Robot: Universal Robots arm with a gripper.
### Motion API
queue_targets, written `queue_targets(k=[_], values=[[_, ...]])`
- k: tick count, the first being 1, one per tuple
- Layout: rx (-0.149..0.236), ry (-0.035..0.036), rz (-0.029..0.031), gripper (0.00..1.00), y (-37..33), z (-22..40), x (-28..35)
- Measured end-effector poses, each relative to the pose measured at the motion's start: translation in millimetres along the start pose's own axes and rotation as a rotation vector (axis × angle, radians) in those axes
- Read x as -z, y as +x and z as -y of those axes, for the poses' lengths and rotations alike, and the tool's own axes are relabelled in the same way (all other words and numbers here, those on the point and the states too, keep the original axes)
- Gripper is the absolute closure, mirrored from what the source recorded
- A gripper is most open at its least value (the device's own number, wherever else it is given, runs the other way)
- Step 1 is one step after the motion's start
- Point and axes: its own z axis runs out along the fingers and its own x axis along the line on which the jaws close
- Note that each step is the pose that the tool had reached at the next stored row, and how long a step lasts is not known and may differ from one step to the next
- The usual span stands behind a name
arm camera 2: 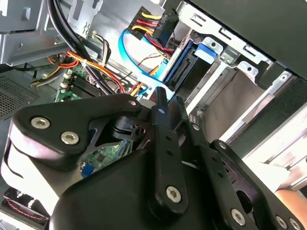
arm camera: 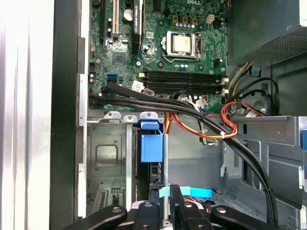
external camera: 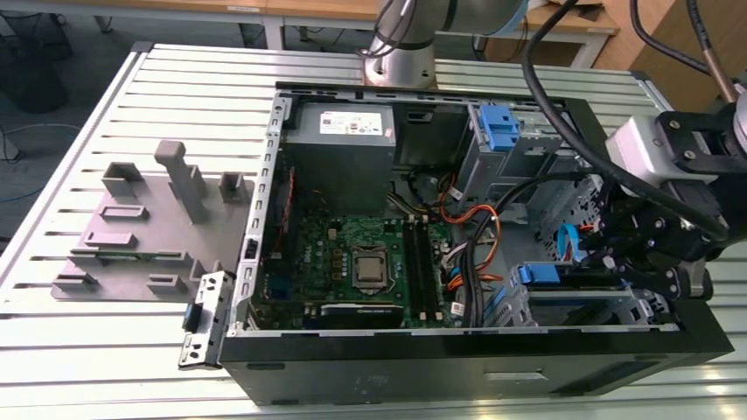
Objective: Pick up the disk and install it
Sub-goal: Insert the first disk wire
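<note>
- The grey, jointed Universal Robots arm [external camera: 403, 39] is rising from its base at the far side and reaching over to the exterior view's right.
- The black metal gripper [arm camera: 164, 203] is pointing downward, its jaws standing close together with a narrow gap between them in both wrist views.

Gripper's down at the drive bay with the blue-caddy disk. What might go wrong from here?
1. The black cable bundle crosses just past the blue plastic caddy of the disk; the black gripper might snag it when moving.
2. The light-blue flat cable lies right beside the gripper and might get pinched or tugged loose.
</note>
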Motion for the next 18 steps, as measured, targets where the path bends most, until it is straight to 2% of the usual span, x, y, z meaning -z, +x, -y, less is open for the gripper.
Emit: queue_targets(k=[4, 14, 18], values=[[0.0, 0.0, -0.0011, 0.77, -0.2, 1.2, 0.1], [0.0, 0.0, -0.0011, 0.77, -0.5, 10.6, 0.2], [0.0, 0.0001, -0.0011, 0.77, -0.5, 10.8, 0.9]])
